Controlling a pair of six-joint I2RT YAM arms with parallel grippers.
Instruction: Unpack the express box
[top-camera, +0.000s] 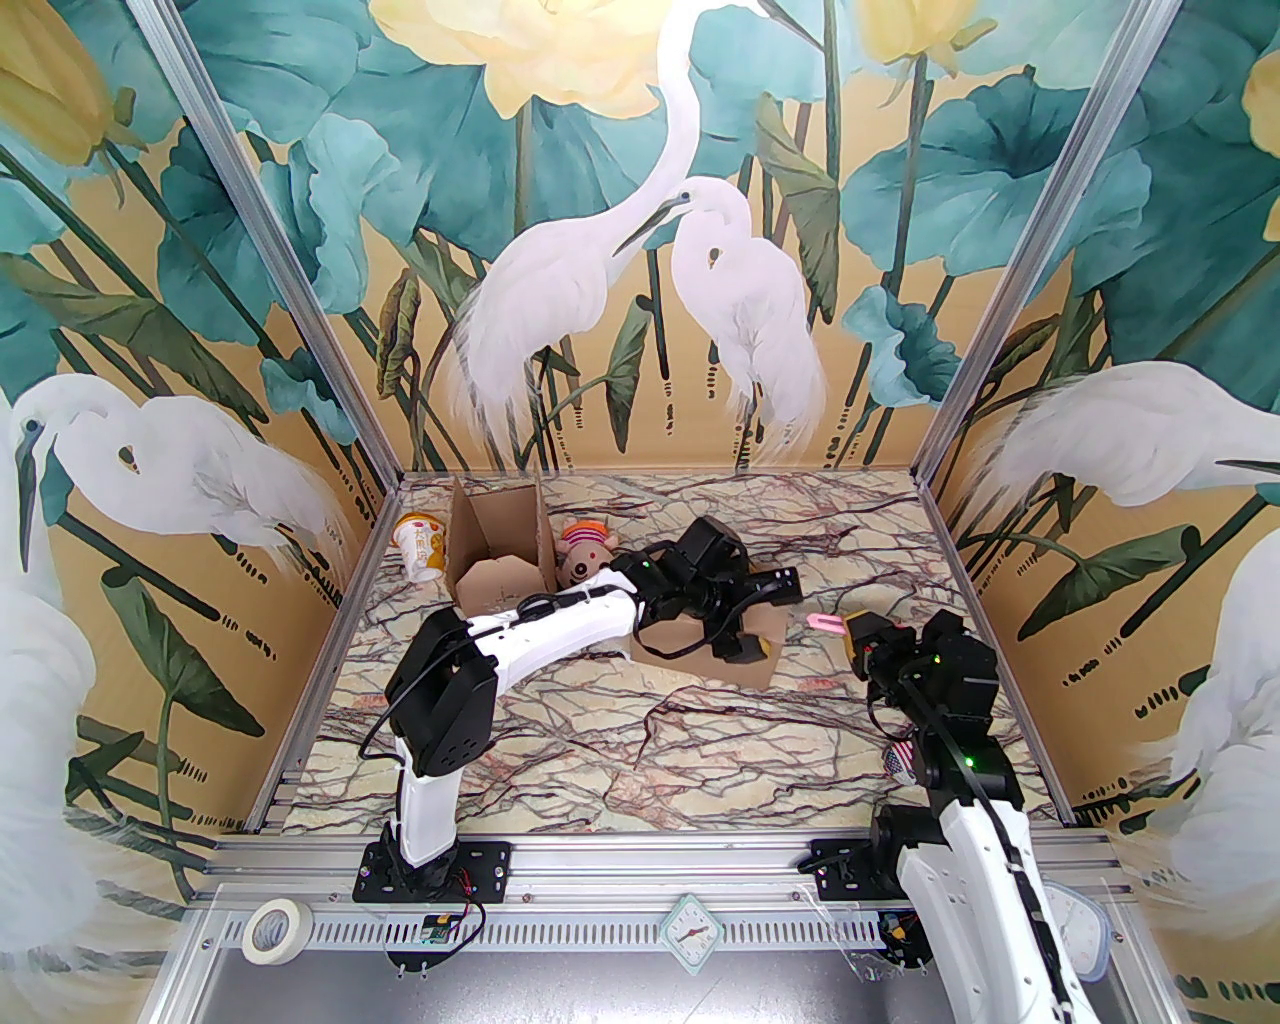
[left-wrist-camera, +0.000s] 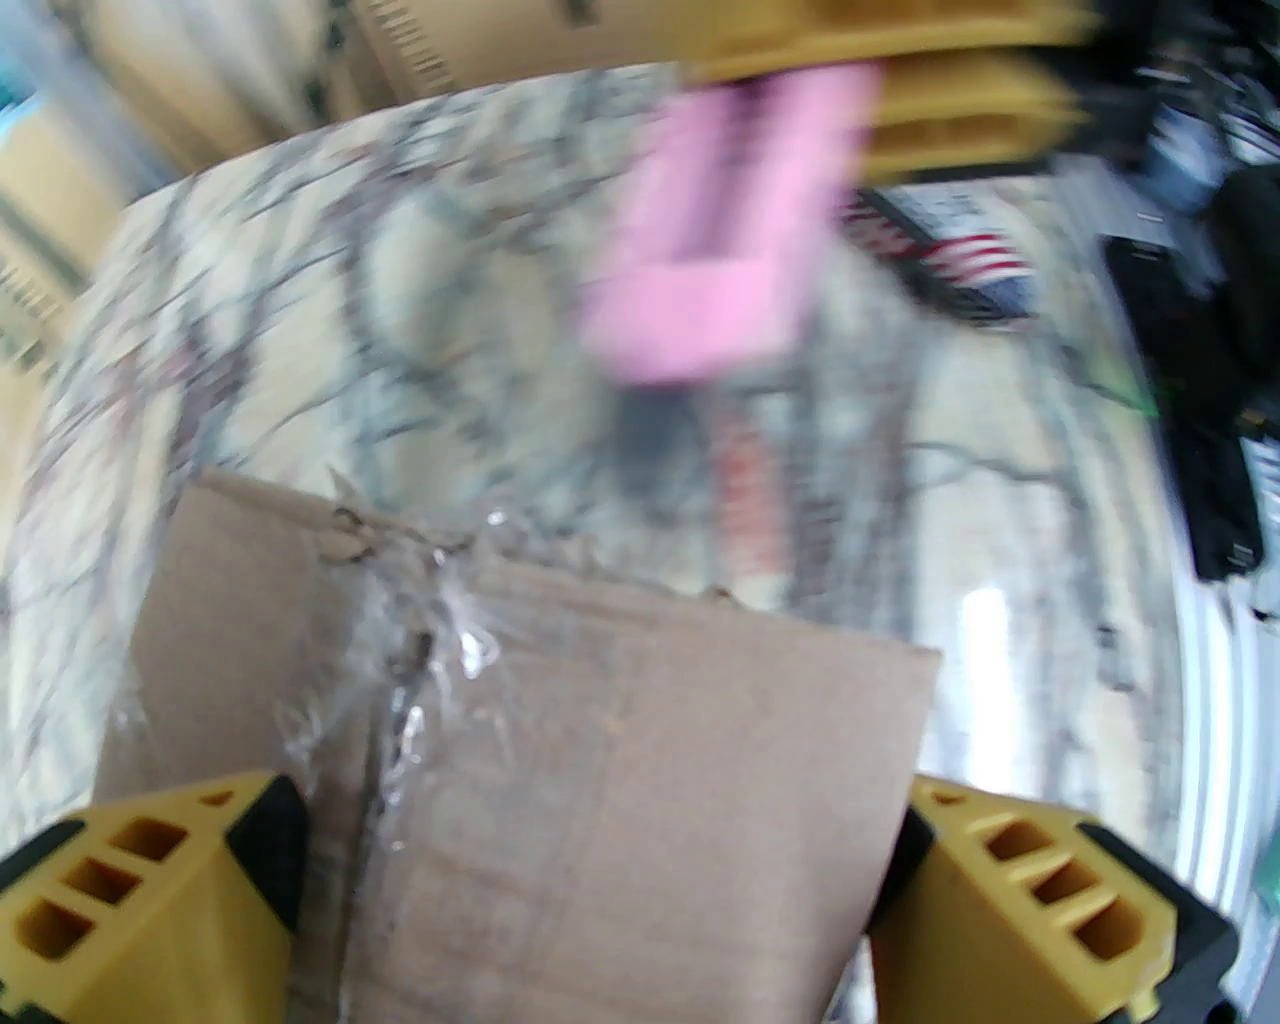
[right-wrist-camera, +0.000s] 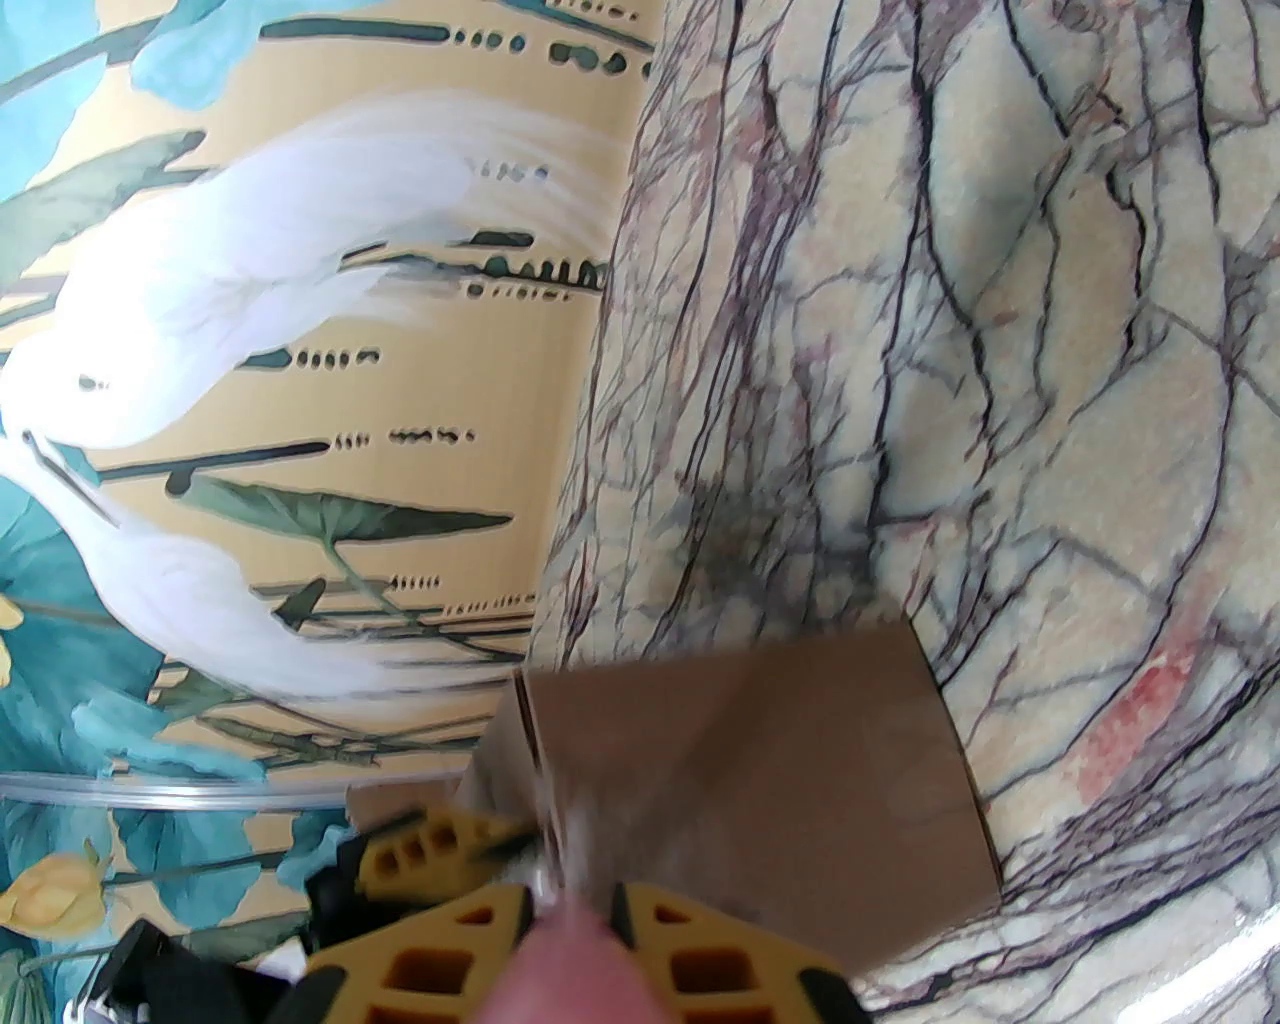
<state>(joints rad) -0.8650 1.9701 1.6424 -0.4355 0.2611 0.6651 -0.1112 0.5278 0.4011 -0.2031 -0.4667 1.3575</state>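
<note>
The express box (top-camera: 752, 655) is a brown cardboard box lying mid-table, its seam covered with clear tape (left-wrist-camera: 440, 620). My left gripper (top-camera: 758, 620) straddles its near end, jaws spread wide with a pad against each side (left-wrist-camera: 590, 800). To the right, my right gripper (top-camera: 850, 632) is shut on a pink cutter (top-camera: 825, 623) that points toward the box. In the left wrist view the blurred cutter (left-wrist-camera: 710, 260) hovers beyond the box's far edge. From the right wrist the box (right-wrist-camera: 780, 760) lies just ahead of the cutter's pink tip (right-wrist-camera: 570, 975).
A second cardboard box (top-camera: 500, 560) stands open at the back left, between a cup of noodles (top-camera: 422, 547) and a plush toy (top-camera: 585, 550). A small flag-patterned item (top-camera: 900, 757) lies by the right arm. Painted walls close in three sides of the marble table (top-camera: 700, 740).
</note>
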